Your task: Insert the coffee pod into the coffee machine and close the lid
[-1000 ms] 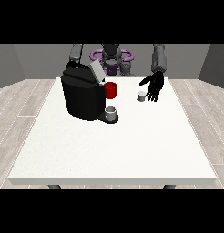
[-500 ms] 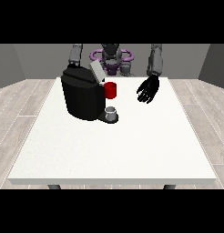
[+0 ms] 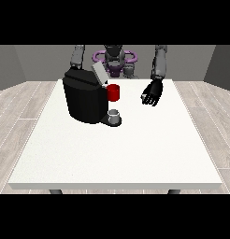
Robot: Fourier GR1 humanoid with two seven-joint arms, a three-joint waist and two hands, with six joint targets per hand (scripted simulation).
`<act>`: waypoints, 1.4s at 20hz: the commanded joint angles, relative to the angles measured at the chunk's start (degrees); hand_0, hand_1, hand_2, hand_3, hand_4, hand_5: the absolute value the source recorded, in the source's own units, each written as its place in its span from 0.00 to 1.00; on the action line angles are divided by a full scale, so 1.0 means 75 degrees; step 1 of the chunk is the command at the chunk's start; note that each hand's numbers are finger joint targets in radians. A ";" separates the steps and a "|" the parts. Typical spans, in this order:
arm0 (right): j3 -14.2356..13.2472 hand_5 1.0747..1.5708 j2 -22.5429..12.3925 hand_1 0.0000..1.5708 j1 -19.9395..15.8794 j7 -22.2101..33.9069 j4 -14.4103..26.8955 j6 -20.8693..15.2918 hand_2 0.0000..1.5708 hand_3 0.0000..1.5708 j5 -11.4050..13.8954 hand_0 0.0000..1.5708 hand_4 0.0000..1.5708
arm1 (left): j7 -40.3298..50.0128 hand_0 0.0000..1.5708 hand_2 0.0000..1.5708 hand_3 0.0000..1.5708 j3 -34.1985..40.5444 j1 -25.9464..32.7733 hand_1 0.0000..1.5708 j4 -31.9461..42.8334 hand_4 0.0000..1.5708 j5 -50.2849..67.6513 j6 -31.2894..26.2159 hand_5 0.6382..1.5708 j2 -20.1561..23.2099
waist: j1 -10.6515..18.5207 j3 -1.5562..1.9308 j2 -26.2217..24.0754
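1. The hand at the view's right (image 3: 152, 93) is hanging above the bench (image 3: 117, 154), right of centre in the upper half of the frame. Its fingers are curling inward around something small and pale at its lower left edge, which I am taking to be the coffee pod (image 3: 144, 97); too small to be sure.
2. The coffee machine (image 3: 86, 95) is standing left of centre, black, with its grey lid (image 3: 99, 73) tilting up and open. A red part (image 3: 114, 92) is projecting from its front, and a small grey cup (image 3: 114, 114) is sitting on the base below it.
3. The hand at the view's left is hiding behind the machine; only the arm (image 3: 77, 57) is showing, so I cannot tell how its fingers lie.
4. Judged step: closing the hand around the pod on the bench. Insertion not yet done; lid not yet closed.
5. Next move, as I read it, calls for travelling left across the gap to the opening under the lid, lining the pod up over it, then letting go.
6. Bench: large, white. Room: pale wood-plank floor (image 3: 28, 100), grey walls (image 3: 23, 60) behind the robot (image 3: 115, 58).
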 commanded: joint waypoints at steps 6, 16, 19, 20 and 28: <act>-0.0603 1.00 -0.0156 0.00 0.0113 -0.0988 0.1365 0.0033 0.00 0.00 -0.0289 0.00 0.00 | 0.0042 0.58 0.67 0.61 -0.0192 -0.0225 0.58 0.0282 0.26 -0.0632 -0.0527 1.00 -0.0365 | 0.0429 -0.0003 -0.0307; -0.0272 1.00 -0.0197 0.00 0.0177 -0.0248 0.1129 -0.0465 0.00 0.00 0.0382 0.00 0.00 | -0.0725 0.92 0.91 0.86 0.0587 -0.0752 0.92 0.0372 0.33 0.0184 -0.1032 1.00 -0.0649 | 0.0373 -0.0005 -0.0809; -0.0496 1.00 -0.0200 0.00 0.0105 -0.0474 0.1717 -0.0567 0.00 0.00 0.0308 0.00 0.00 | -0.0418 0.90 0.89 0.84 0.0575 -0.1188 0.90 0.0030 0.33 0.0237 -0.1868 1.00 -0.0599 | 0.0557 -0.0003 -0.0948; -0.0336 1.00 -0.0247 0.00 0.0156 -0.0213 0.1519 -0.0436 0.00 0.00 0.0389 0.00 0.00 | -0.0431 0.89 0.89 0.84 0.0567 -0.1093 0.89 0.0049 0.32 0.0177 -0.1806 1.00 -0.0659 | 0.0447 -0.0004 -0.1104; -0.0410 1.00 -0.0319 0.00 -0.0143 -0.0539 0.1392 -0.0169 0.00 0.00 0.0187 0.00 0.00 | -0.0130 0.90 0.89 0.85 0.1132 -0.2272 0.90 -0.0011 0.34 0.0383 -0.2604 1.00 -0.0216 | 0.0063 -0.0004 -0.0710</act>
